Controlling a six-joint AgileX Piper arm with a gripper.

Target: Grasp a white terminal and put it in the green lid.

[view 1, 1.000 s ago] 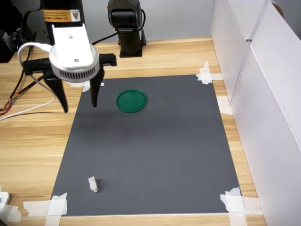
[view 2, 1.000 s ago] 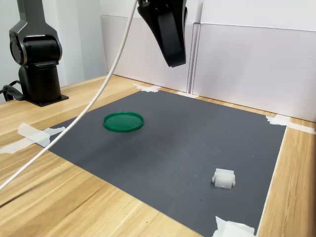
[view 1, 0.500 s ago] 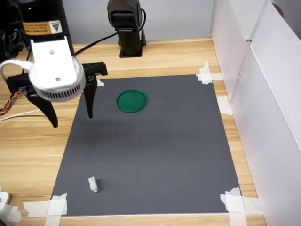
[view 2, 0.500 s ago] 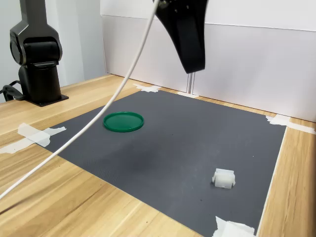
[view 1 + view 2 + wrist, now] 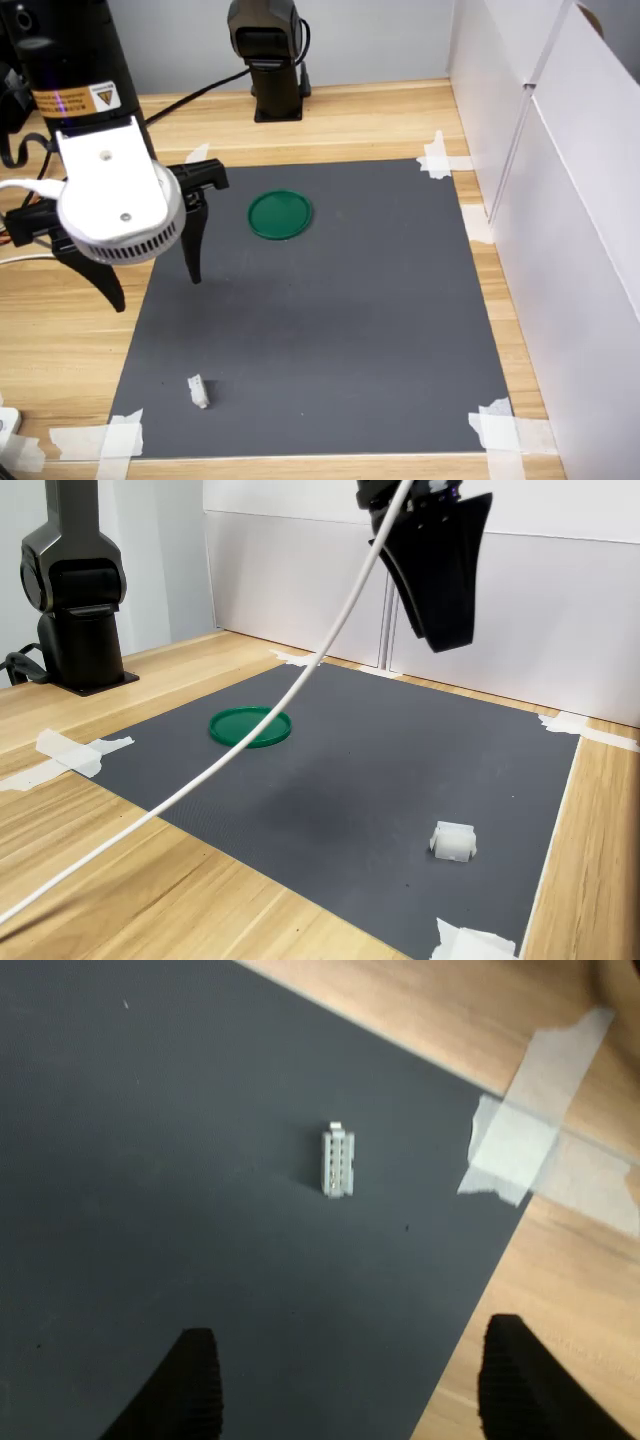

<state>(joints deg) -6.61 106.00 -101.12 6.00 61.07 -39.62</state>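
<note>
one white terminal (image 5: 198,391), one green lid (image 5: 280,214)

Bright, even light; wrist view slightly blurred.

Only one marking shows. In the first exterior view, an orange-yellow label (image 5: 72,98) sits on the black upper segment of the arm (image 5: 65,50), just above its white ventilated housing (image 5: 118,205). The label bears a black triangular warning sign at its right end and lines of dark print beside it, too small and blurred to read. The white terminal (image 5: 338,1161), the green lid (image 5: 280,214), the grey mat (image 5: 330,320) and the tape strips (image 5: 95,440) carry no legible characters in any view.
</note>
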